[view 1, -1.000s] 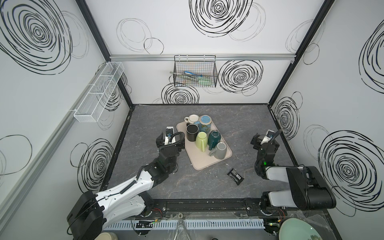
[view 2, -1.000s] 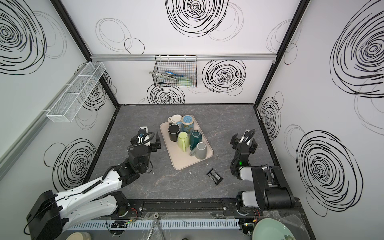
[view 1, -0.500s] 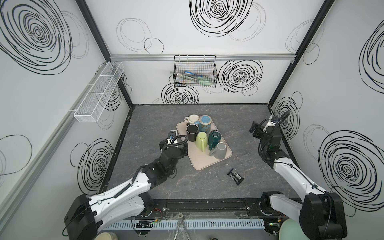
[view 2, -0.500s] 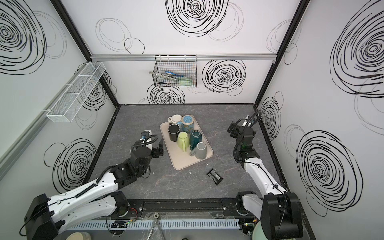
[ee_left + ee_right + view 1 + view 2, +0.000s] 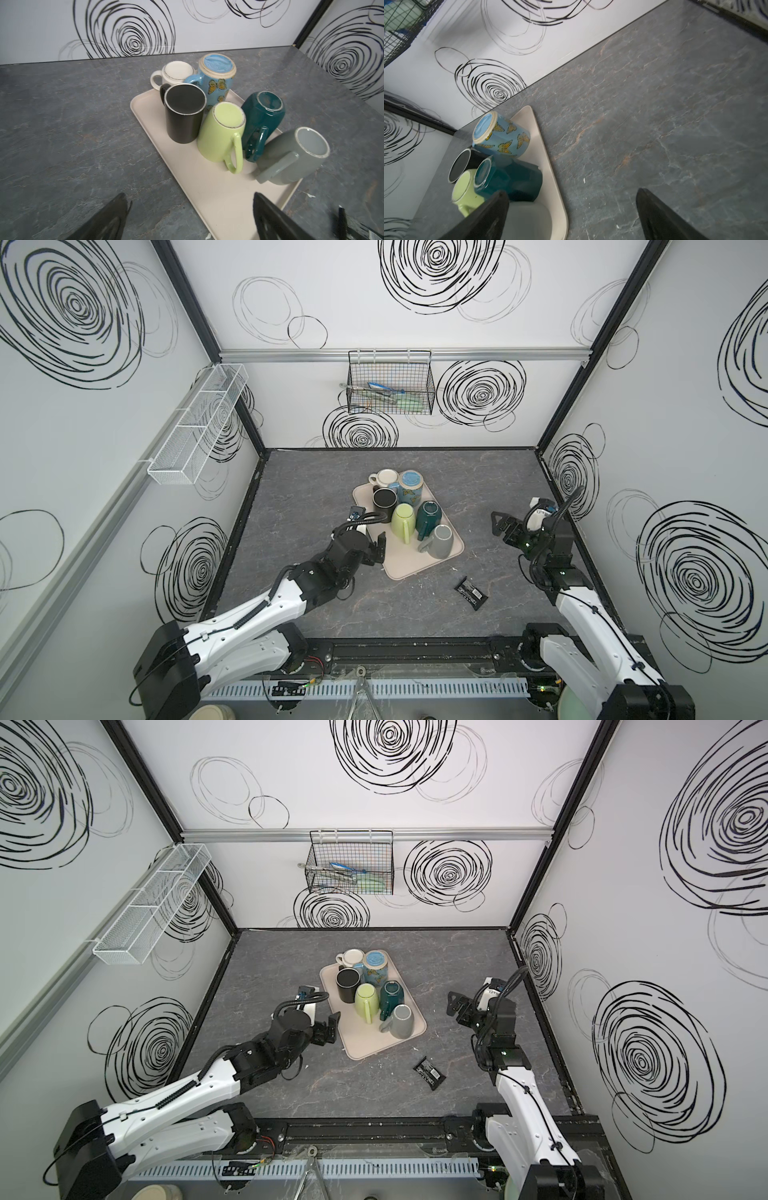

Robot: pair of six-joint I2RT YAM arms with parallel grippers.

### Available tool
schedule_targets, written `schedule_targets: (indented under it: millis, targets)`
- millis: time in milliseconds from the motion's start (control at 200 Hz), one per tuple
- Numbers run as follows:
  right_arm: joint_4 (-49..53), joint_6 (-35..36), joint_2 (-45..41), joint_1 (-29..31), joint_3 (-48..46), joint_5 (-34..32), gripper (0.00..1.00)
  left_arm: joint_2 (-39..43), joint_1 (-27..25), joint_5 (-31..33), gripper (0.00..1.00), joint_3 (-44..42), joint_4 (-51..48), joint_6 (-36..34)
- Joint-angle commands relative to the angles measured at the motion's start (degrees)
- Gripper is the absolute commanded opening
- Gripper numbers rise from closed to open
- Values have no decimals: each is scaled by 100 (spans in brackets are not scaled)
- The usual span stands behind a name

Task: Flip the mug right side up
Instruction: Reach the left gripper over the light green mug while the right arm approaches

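Left gripper [image 5: 376, 551], jaws spread wide and empty, hovers at the near left edge of the beige tray [image 5: 405, 566] in both top views. It faces a huddle of six mugs that all stand mouth down, bases up. Which of them is the task's mug cannot be told. The lime green mug [image 5: 403, 519] and the black mug [image 5: 384, 501] lie closest, just beyond the jaws on the side away from the robot. Both have their long axes upright, and the green one's handle is turned toward the gripper. The grey mug [image 5: 441, 540] sits at the cluster's near right corner. Right gripper [image 5: 503, 526], likewise wide open and holding nothing, hangs well apart over bare tabletop [image 5: 316, 510] to the tray's right. On this showing the left arm is the nearer and looks better placed for the first reach.
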State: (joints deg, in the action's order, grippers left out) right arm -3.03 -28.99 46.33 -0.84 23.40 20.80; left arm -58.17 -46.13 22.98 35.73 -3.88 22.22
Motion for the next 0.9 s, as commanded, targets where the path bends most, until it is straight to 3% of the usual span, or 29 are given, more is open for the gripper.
schedule_targets:
  millis: [0,150,490,896]
  targets:
    - [113,-134,-316,-17,-116,714,100,-270,-39,-709,96,438,93,-7]
    - [410,-2,-630,-12,-99,842,100,-873,-53,-548,96,1060,-414,-189]
    - [1033,115,-1241,-1,-111,799,100,-2267,-96,-1120,96,2064,-881,99]
    - [1271,-45,-1623,327,-414,803,100,-3570,-116,-804,98,2996,-1236,98]
